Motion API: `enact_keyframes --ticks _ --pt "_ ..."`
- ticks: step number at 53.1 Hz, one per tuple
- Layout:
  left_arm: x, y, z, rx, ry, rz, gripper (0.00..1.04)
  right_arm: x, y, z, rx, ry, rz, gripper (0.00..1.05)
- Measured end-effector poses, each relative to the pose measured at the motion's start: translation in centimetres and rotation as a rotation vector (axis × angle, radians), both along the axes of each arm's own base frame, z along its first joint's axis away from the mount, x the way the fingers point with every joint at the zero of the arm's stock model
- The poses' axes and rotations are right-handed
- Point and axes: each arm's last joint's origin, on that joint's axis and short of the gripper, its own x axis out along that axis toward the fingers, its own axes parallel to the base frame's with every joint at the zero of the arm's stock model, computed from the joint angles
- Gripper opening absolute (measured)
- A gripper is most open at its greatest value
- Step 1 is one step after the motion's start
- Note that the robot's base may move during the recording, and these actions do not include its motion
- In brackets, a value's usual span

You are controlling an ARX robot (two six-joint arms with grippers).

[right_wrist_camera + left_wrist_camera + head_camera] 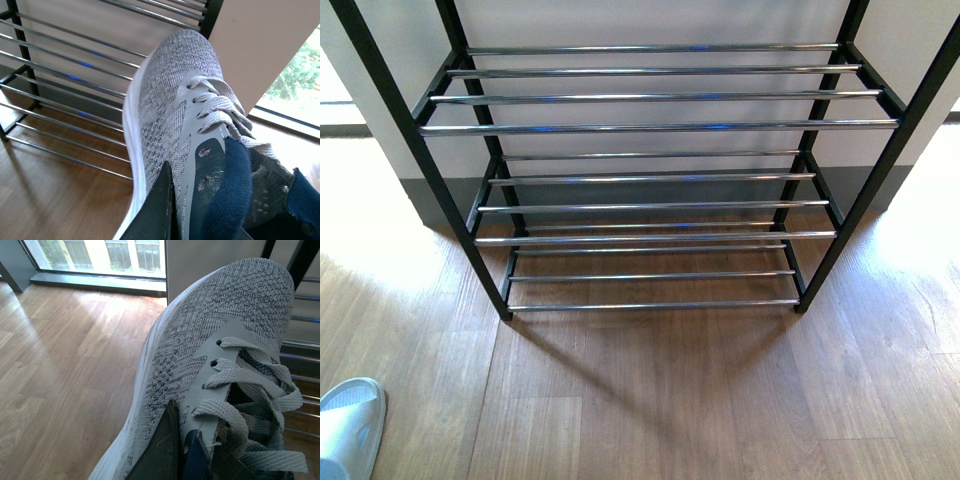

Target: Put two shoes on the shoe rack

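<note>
The shoe rack (655, 125) stands ahead in the front view, a black frame with chrome rods and nothing on its tiers; neither arm nor shoe shows there. In the left wrist view my left gripper (185, 452) is shut on the laced collar of the left shoe (210, 335), a grey knit sneaker whose toe points toward the rack's rods (305, 345). In the right wrist view my right gripper (185, 200) is shut on the right shoe (165, 100) at its navy-lined collar, one dark finger (155, 215) outside the side wall. That toe hangs before the rack's rods (65, 75).
A pale slipper (348, 425) lies on the wooden floor (670, 400) at the front left. A white wall with a grey skirting stands behind the rack. Floor-level windows show to the left (100, 255) and to the right (300, 75).
</note>
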Motion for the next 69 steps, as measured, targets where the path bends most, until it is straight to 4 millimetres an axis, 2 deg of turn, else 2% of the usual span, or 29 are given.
enact_keyframes --ticks 38,45,52,69 --pt "0.0 -0.1 -0.1 -0.002 0.005 -0.012 0.01 0.0 0.0 0.0 -0.002 0.000 -0.010 0.01" --pt "0.0 -0.1 -0.1 -0.002 0.005 -0.012 0.01 0.4 0.2 0.4 0.136 -0.149 0.022 0.01" --pt "0.0 0.0 -0.1 -0.001 0.005 -0.011 0.01 2.2 1.3 1.5 0.238 -0.167 0.014 0.01" --pt "0.0 -0.1 -0.1 -0.002 0.005 -0.012 0.01 11.3 7.1 2.5 0.268 -0.088 0.045 0.01"
